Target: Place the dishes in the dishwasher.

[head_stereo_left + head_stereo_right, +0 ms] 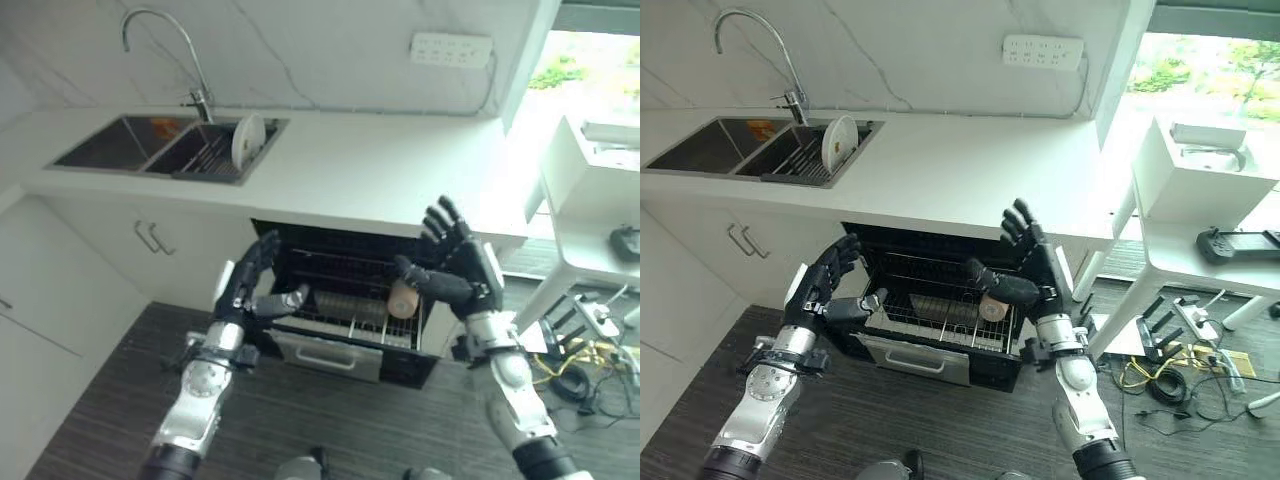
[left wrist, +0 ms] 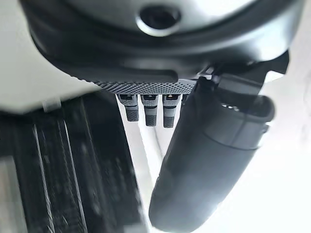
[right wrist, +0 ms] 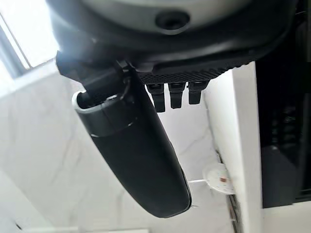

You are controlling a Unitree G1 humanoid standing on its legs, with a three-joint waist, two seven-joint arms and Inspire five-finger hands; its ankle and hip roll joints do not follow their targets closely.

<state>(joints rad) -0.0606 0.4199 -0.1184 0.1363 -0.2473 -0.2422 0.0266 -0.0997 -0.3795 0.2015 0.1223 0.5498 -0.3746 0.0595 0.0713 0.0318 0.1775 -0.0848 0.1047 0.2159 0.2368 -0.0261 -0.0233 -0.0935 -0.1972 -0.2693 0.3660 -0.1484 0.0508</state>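
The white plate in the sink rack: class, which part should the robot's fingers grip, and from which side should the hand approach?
Grip the top rim of the white plate. It stands on edge in the rack inside the sink, so its upper edge is free while the rack wires hold its lower edge. Coming down from above, thumb on one face and fingers on the other, looks best. Both the left hand and the right hand are open.

White counter (image 1: 380,165) holds a sink (image 1: 130,145); plate (image 1: 248,140) stands inside.

The faucet (image 1: 160,40) was shiny metal, the countertop (image 1: 380,170) smooth glossy white, the dishwasher rack (image 1: 940,300) wire metal.
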